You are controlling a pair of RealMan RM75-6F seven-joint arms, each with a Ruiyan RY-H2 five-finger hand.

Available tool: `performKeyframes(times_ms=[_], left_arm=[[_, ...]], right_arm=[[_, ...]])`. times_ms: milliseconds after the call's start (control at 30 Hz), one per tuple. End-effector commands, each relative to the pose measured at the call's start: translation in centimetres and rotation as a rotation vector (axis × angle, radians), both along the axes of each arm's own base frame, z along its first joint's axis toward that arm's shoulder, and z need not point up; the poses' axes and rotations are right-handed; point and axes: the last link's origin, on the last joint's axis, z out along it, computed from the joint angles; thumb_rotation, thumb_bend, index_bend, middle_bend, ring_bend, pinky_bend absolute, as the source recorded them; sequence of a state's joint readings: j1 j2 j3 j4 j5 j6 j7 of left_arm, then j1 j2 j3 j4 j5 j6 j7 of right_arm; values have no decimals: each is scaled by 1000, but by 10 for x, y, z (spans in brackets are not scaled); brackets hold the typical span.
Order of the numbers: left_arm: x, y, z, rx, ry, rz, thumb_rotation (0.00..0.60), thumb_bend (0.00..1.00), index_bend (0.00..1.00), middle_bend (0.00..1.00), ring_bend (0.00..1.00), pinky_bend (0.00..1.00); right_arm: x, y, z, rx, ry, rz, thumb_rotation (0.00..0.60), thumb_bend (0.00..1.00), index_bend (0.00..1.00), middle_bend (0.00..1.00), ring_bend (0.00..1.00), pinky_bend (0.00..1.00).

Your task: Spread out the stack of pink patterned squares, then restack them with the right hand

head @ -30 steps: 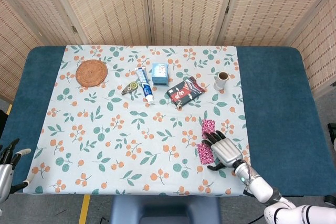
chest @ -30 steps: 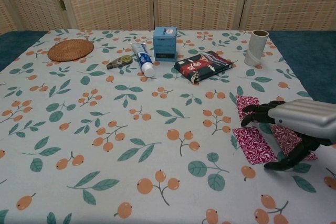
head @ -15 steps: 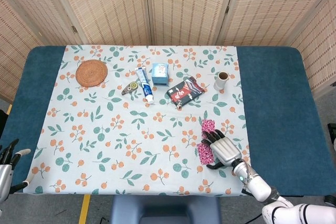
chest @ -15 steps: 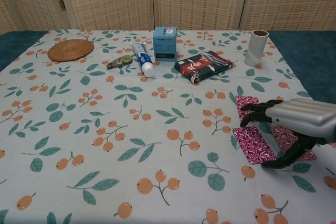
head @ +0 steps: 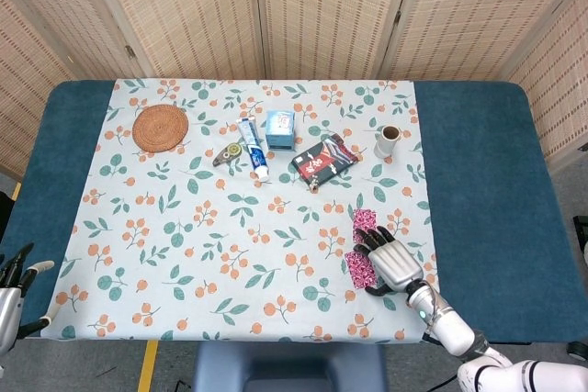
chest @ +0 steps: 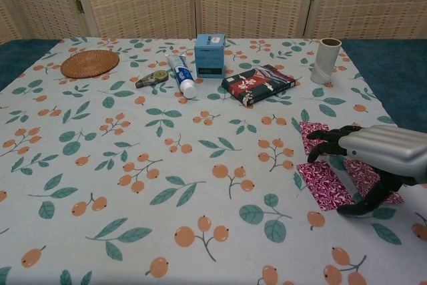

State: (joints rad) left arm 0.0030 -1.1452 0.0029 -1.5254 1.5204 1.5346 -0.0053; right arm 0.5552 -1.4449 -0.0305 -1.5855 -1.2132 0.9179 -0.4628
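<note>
A floral tablecloth (head: 184, 254) is spread under everything. Well beyond the hand, a row is seen: a woven coaster (head: 160, 127), a correction-tape dispenser (head: 227, 153), a toothpaste tube (head: 253, 147), a blue box (head: 280, 128), a dark red packet (head: 324, 159) and a cardboard tube (head: 388, 140).

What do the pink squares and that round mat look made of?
Pink squares: probably thin matte paper or card; they lie flat, with a printed pattern. Round mat: likely woven rattan or straw, brown with ringed texture.

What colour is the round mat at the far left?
Reddish-brown woven mat, clearest in the chest view.
</note>
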Motion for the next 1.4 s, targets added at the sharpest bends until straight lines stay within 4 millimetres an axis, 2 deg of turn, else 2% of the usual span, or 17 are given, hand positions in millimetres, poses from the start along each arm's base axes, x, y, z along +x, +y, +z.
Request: performKeyframes(times_ms=[33,167,400,600,733,933,1100,1400], left_arm=[[0,0,0,2,-1,0,600,281,290,81,156,0],[-1,0,1,3,-1,1,600,281,290,81,157,0],[-2,-1,1,4,-1,6,600,281,289,81,156,0],[-2,-1,1,2,0,4,600,282,290,81,157,0],[-2,-1,2,1,0,4,600,282,290,81,156,0],[-1,0,0,-9,1,-6,600,281,289,81,157,0],[3,2,-3,-22,-3,-21,600,281,290,81,156,0],[4,1,-4,-29,-8,-23,600,281,290,81,157,0]], right_arm=[[1,0,0,-6,-4,1,496,261,296,41,0,0],[2,1,1,-13,-11,5,527,262,308,46,0,0],[8,2,8,-30,-39,15,528,262,309,50,0,0],[9,3,22,-74,-73,3,528,262,309,50,0,0],[-1,5,35,-104,-75,-25,527,262,308,50,0,0],[-25,12,48,-137,-75,-114,526,262,301,50,0,0],[-36,15,44,-134,-98,-163,523,262,278,48,0,0],[-42,13,35,-117,-114,-190,522,262,259,44,0,0]])
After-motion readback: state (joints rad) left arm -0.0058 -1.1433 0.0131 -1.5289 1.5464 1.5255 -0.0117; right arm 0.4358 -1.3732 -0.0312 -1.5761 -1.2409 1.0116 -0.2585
